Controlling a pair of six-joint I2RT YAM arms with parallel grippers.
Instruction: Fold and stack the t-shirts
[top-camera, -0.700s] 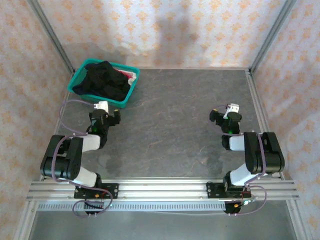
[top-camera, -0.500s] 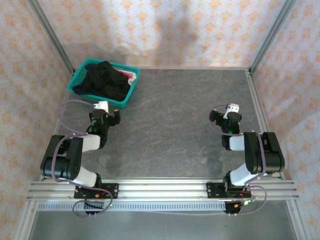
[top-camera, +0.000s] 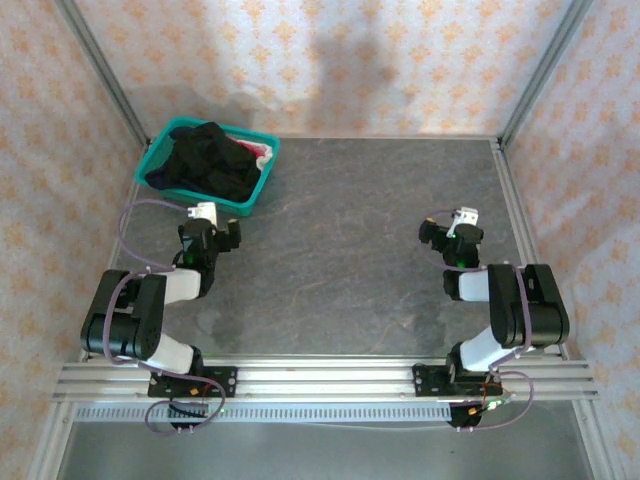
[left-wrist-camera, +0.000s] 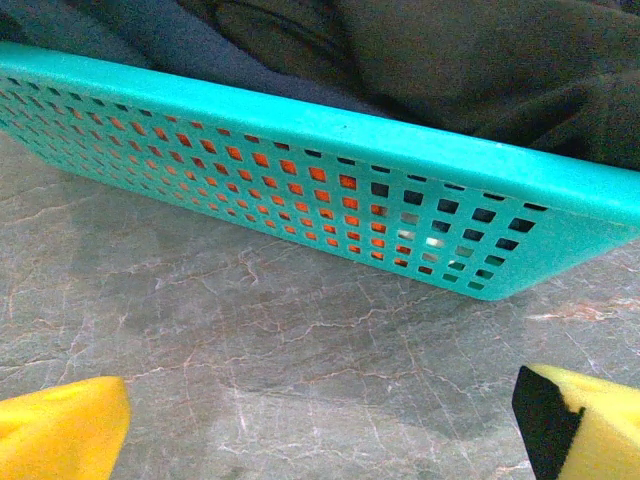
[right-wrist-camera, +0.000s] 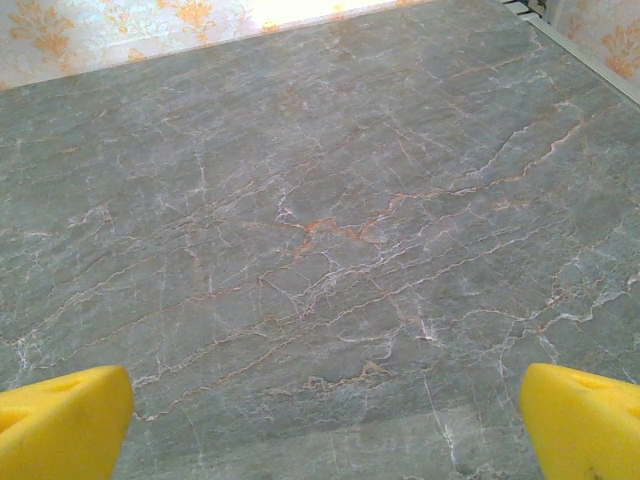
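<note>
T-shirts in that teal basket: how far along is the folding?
Nothing looks done: the dark and red-pink cloth t-shirts lie heaped in the teal plastic basket. Nothing is in hand: the left gripper and right gripper are open, empty. Every fold and the stack remain.

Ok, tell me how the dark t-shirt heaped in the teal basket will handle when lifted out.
Likely floppy: the dark t-shirt lies crumpled in soft folds, so it should droop from a pinch. It may drag neighbours along, since it lies heaped against the red-pink cloth. The basket looks light and might shift.
</note>
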